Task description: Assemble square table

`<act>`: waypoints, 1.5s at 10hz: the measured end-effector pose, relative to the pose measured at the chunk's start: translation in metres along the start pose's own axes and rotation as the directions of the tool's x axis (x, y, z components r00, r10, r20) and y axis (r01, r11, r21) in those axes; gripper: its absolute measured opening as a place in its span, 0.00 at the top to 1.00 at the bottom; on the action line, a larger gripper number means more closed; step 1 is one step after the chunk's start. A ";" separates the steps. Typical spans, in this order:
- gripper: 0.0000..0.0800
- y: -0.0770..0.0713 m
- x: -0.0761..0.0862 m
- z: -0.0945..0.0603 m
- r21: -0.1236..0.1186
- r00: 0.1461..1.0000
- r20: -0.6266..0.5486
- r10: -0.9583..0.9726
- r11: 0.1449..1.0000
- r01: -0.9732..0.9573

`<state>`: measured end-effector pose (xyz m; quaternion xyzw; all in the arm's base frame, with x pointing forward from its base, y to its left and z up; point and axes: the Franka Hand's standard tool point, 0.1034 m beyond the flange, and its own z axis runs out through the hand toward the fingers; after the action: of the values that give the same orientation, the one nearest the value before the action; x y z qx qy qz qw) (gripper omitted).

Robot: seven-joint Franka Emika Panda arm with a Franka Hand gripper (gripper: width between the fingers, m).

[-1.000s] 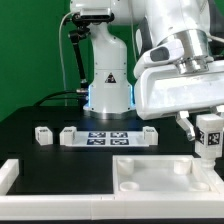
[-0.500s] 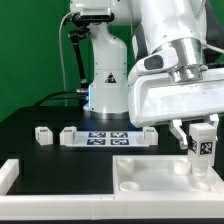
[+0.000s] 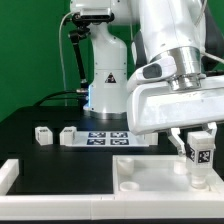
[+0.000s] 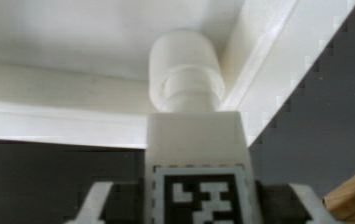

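Exterior view: the gripper [image 3: 199, 147], clamped on a white leg [image 3: 201, 170], holds it upright, long axis vertical, directly over the corner of the tabletop [image 3: 150, 180] on that view's right.

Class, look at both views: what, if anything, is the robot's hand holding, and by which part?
The hand holds a white leg by its upper, tagged part, with one finger on each side.

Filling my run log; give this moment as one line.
tool: shut on leg | leg: upright at tabletop corner | spare legs: three beside marker board
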<state>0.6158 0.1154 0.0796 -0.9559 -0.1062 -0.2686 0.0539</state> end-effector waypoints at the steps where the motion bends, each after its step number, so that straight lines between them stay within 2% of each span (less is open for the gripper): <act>1: 0.64 -0.001 -0.005 0.004 0.003 1.000 0.009 0.001 1.000 -0.001; 5: 0.64 -0.002 -0.008 0.008 -0.001 1.000 -0.010 0.001 1.000 -0.001; 7: 0.64 -0.001 -0.007 0.009 -0.010 0.999 -0.040 0.008 1.000 -0.008; 10: 0.64 -0.001 -0.009 0.010 -0.009 0.999 -0.037 0.007 1.000 -0.008; 12: 0.25 -0.001 -0.009 0.010 -0.009 0.999 -0.037 0.007 1.000 -0.008; 13: 0.21 -0.001 -0.009 0.010 -0.009 0.999 -0.037 0.007 1.000 -0.008; 15: 0.19 -0.001 -0.009 0.010 -0.009 0.999 -0.037 0.007 1.000 -0.008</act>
<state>0.6133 0.1167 0.0665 -0.9514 -0.1005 -0.2864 0.0523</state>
